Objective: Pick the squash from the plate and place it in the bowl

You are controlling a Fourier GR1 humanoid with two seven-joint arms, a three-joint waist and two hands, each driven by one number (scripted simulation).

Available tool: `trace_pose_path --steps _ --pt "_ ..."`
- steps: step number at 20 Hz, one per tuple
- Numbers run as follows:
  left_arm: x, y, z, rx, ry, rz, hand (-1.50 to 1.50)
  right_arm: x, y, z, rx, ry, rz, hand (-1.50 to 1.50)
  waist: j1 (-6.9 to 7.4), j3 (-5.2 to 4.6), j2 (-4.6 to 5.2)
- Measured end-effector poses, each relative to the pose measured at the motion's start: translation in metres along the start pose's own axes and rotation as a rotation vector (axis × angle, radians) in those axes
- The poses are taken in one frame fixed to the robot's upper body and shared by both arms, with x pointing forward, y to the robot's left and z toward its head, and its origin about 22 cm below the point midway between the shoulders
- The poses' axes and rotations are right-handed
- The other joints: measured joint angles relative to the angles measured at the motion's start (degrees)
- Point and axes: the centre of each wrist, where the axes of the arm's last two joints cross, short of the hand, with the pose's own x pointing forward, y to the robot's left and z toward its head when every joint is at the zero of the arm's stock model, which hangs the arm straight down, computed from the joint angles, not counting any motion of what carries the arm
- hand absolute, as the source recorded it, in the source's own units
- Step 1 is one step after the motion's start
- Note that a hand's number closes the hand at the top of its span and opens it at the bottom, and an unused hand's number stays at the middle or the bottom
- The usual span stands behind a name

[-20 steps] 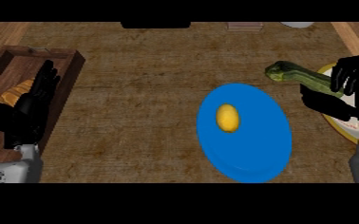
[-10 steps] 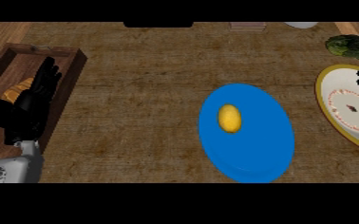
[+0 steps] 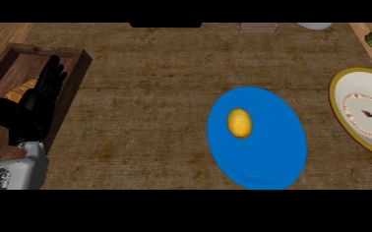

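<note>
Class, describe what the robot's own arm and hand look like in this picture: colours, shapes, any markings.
Only one arm shows, at the view's left edge. The left hand is black all over, with long slim fingers and a thumb. Below it sits a grey forearm, blocky in shape and paler than the hand. No cables, sleeves or markings can be made out. The right hand is out of view.

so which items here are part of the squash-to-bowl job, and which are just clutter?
Job:
- blue plate
- green squash, cut off at the top right edge
- bowl, cut off at the right edge

Clutter:
- yellow item lying on the blue plate
- wooden tray at the left, with the resting left hand over it
- white object at the top edge
</note>
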Motion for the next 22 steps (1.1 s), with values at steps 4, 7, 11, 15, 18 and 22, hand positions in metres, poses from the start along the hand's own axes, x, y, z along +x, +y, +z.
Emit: trace_pose_path --steps 4,7,11,15,18,22 --pt "0.003 0.001 0.007 0.005 0.000 -0.002 0.00 -0.034 0.014 -0.017 -0.003 0.004 -0.003 1.50 0.23 0.01 0.01" --pt "0.005 0.002 0.007 -0.007 -0.002 0.002 0.00 -0.050 0.021 -0.027 0.034 0.035 0.061 1.50 0.52 -0.04 0.15" --pt "0.005 0.001 0.001 -0.003 -0.008 -0.002 0.00 -0.076 0.031 -0.034 0.146 0.179 0.110 -1.50 0.74 0.01 0.37" --pt "0.000 0.002 0.002 -0.007 -0.001 0.004 0.00 -0.106 0.032 -0.039 0.236 0.207 0.079 -1.50 0.84 0.06 0.35" --pt "0.003 0.001 0.000 -0.006 -0.003 -0.002 0.00 -0.120 0.031 -0.040 0.265 0.185 -0.006 -1.50 0.70 0.08 0.29" --pt "0.000 0.004 0.003 0.002 0.002 -0.002 0.00 -0.131 0.027 -0.040 0.192 0.164 -0.250 -1.50 0.26 0.15 0.09"
